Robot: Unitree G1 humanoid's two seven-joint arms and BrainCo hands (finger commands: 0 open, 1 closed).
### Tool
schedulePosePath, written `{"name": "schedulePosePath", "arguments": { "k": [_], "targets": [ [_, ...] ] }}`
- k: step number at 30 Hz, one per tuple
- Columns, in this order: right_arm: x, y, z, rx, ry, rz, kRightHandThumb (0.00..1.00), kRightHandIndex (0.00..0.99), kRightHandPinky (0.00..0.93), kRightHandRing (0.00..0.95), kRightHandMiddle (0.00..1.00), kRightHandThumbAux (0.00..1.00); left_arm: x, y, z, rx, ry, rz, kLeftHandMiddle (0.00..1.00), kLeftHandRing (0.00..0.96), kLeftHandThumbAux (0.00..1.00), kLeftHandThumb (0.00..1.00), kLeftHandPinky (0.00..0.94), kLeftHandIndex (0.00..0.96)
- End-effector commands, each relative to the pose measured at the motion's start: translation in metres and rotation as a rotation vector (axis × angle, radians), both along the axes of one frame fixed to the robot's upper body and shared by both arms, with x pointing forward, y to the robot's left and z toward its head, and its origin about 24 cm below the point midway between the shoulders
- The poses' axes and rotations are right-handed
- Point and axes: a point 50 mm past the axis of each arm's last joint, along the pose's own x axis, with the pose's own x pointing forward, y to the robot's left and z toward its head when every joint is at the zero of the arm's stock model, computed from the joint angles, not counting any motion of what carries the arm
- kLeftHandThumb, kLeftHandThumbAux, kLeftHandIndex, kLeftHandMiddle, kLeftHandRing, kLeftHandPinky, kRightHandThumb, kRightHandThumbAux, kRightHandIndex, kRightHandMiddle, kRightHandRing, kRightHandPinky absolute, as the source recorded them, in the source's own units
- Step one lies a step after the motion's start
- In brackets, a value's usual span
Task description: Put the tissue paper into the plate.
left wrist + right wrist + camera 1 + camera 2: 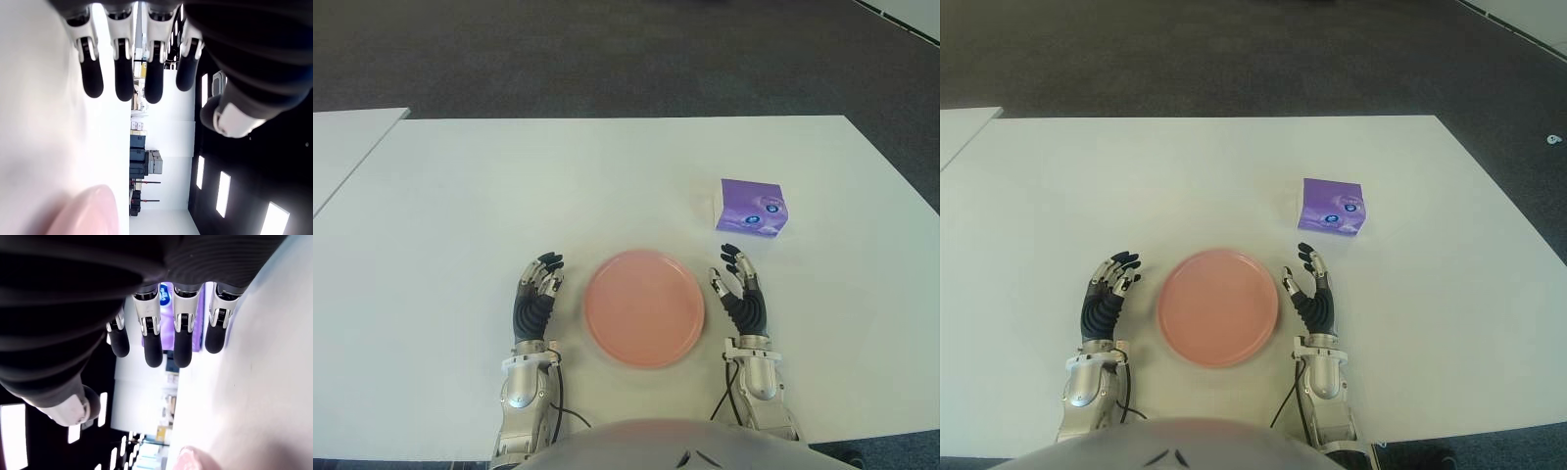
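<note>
A purple tissue pack (751, 206) stands on the white table (607, 186), to the right and a little beyond my right hand. The round pink plate (644, 306) lies flat near the table's front edge, between my two hands, with nothing in it. My right hand (737, 284) shows just right of the plate, fingers (153, 340) stretched out and holding nothing; its wrist view has the purple pack (167, 318) beyond the fingertips. My left hand (539, 286) shows just left of the plate, fingers (123, 76) relaxed and holding nothing.
A second white table (347, 142) sits at the far left, with a narrow gap between it and mine. Dark carpet (607, 59) lies beyond the far edge. The table's right edge runs well clear of the tissue pack.
</note>
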Motion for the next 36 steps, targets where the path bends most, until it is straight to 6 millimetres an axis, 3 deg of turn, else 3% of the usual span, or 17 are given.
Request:
{"name": "schedulePosePath", "arguments": {
  "k": [1, 9, 20, 36],
  "targets": [
    [0.003, -0.002, 0.004, -0.262, -0.087, 0.016, 0.348, 0.138, 0.142, 0.152, 0.171, 0.540, -0.001, -0.005, -0.004, -0.005, 0.028, -0.007, 0.286, 0.287, 0.572, 0.236, 0.318, 0.254],
    [0.013, -0.005, 0.009, -0.537, -0.159, -0.018, 0.356, 0.122, 0.132, 0.127, 0.143, 0.532, 0.000, -0.007, -0.005, -0.007, 0.026, -0.017, 0.289, 0.291, 0.585, 0.233, 0.324, 0.257],
    [0.037, -0.013, 0.020, -0.816, -0.090, -0.034, 0.424, 0.099, 0.106, 0.087, 0.121, 0.524, 0.001, -0.010, -0.004, -0.011, 0.029, -0.009, 0.295, 0.306, 0.589, 0.261, 0.339, 0.258],
    [0.071, -0.027, 0.024, -0.893, -0.033, -0.058, 0.459, 0.085, 0.097, 0.062, 0.093, 0.516, -0.001, -0.012, -0.006, -0.033, 0.017, -0.027, 0.285, 0.284, 0.573, 0.235, 0.307, 0.258]
  ]
}}
